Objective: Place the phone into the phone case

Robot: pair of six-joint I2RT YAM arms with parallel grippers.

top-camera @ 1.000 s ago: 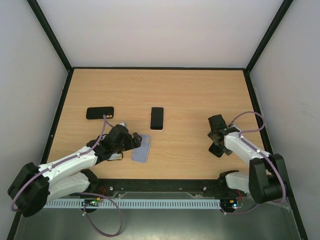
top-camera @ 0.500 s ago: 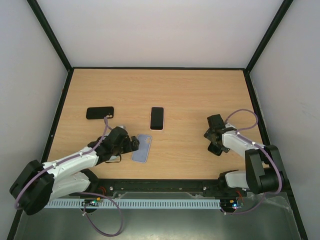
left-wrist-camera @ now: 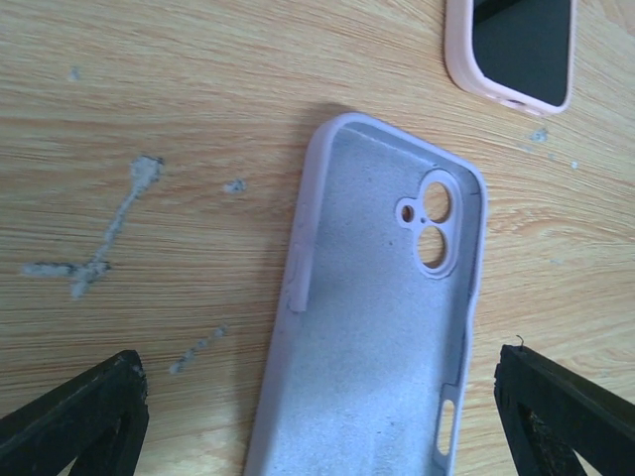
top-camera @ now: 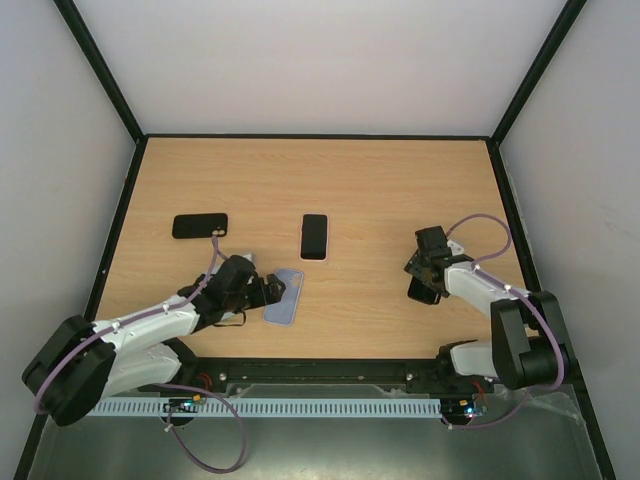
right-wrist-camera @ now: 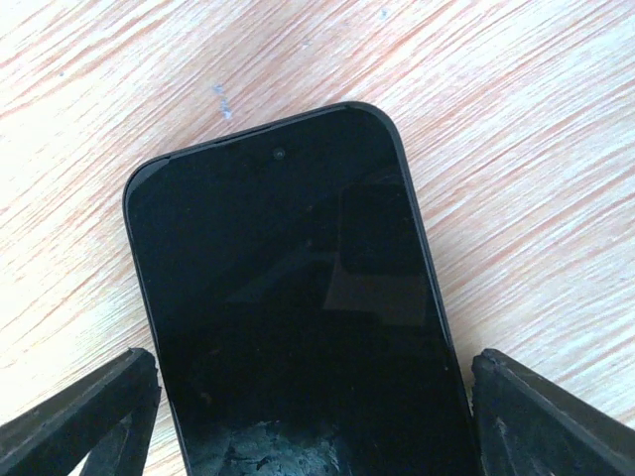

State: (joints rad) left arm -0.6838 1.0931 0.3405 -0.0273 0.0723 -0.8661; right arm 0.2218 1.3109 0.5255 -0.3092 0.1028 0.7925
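**A:** What is the left gripper (left-wrist-camera: 317, 369) doing?

**B:** It is spread wide and holds nothing. Its fingers (left-wrist-camera: 79, 415) stand either side of the case (left-wrist-camera: 372, 327), which lies hollow side up on the table (top-camera: 380, 190).

**A:** And the phone?

**B:** The phone (right-wrist-camera: 298, 317) lies flat, screen up, well right of the case. The right gripper (right-wrist-camera: 316, 365) straddles it, tips just beside its long edges. I cannot tell whether they pinch it yet.

**A:** How should the pick go?

**B:** I'd squeeze evenly on both edges and lift level, so it doesn't pivot. The left gripper could brace the case against skidding. Match the phone's camera end to the case's lens holes, and leave the pink phone (left-wrist-camera: 521, 48) beyond the case alone.
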